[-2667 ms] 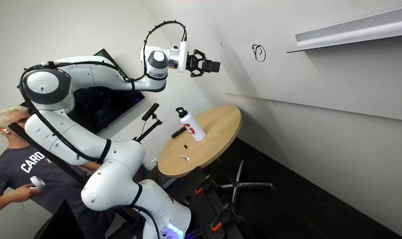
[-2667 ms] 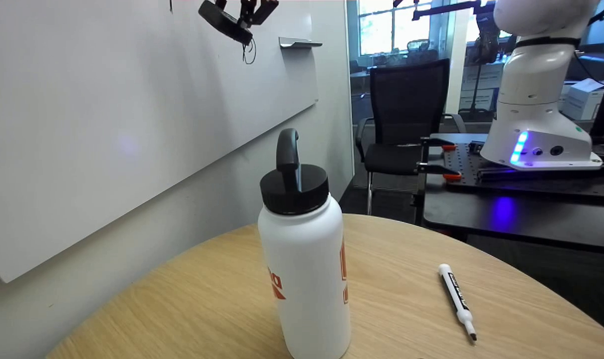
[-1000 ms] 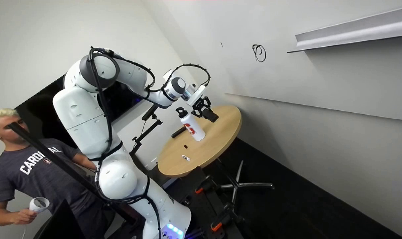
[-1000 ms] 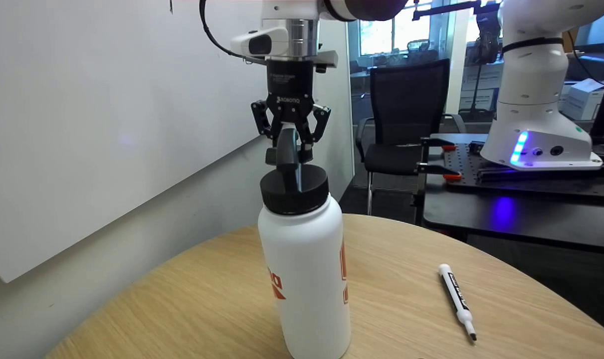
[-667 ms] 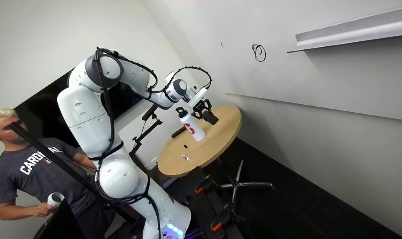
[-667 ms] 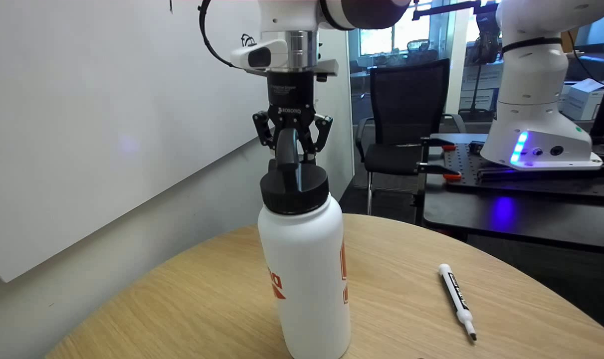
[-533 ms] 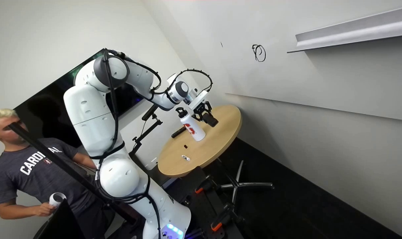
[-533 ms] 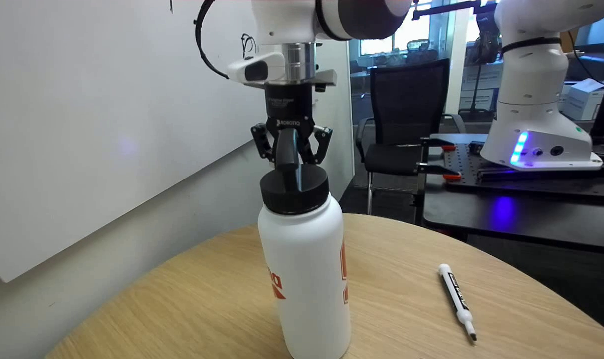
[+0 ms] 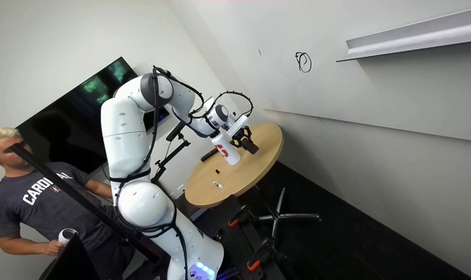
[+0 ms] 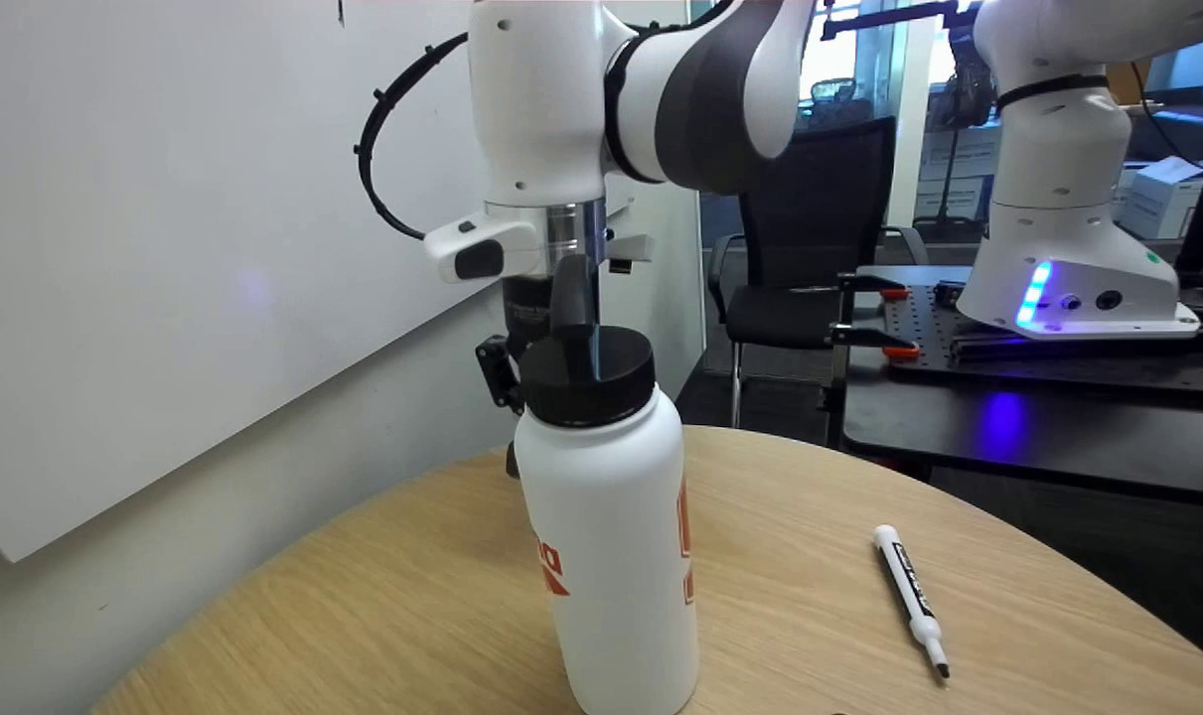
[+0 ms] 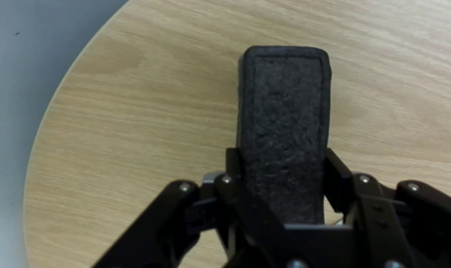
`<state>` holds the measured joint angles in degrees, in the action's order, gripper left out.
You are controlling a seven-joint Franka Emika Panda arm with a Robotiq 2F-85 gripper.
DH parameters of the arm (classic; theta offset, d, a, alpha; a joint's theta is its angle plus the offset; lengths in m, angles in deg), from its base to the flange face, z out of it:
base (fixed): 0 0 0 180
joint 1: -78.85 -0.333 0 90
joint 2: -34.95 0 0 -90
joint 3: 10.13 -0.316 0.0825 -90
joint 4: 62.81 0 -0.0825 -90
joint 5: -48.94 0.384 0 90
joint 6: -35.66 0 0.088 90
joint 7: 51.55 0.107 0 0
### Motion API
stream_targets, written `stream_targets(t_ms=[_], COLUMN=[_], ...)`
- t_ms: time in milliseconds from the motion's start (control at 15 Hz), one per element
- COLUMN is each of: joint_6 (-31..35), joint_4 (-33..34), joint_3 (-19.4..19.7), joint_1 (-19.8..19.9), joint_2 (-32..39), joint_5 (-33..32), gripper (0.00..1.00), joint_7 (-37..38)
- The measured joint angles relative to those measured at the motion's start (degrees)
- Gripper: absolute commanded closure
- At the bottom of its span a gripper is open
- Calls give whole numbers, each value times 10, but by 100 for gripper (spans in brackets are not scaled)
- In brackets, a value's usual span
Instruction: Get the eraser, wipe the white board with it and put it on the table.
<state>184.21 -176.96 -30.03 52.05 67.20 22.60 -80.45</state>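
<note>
the gripper had swung down from up in front of the white board and tipped downward, bringing the eraser lower over the table. in an exterior view it had sunk mostly behind the bottle (a bit of one side peeked out). greenish patches had come into sight on the dark monitor.

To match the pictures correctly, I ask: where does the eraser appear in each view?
In an exterior view: the eraser is just right of centre.
In an exterior view: near centre, mostly or wholly hidden behind the bottle.
Wrist view: the eraser is large, somewhat right of centre.
Shared landmark: the table, in all three views.
</note>
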Motion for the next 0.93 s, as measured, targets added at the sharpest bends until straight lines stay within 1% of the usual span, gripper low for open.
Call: stream_targets(t_ms=[67,200,267,333,400,667,800,933], joint_6=[0,0,0,0,0,0,-1,-18], joint_4=[10,24,28,30,32,28,8,-26], joint_3=[7,16,19,20,20,26,25,15], joint_1=[-8,-19,-23,-26,-28,-36,-34,-26], joint_2=[12,28,32,34,33,13,-18,-63], joint_5=[-7,-16,-19,-22,-26,-43,-46,-41], gripper=[26,13,5,1,0,0,0,0], joint_7=[11,28,35,40,47,75,78,77])
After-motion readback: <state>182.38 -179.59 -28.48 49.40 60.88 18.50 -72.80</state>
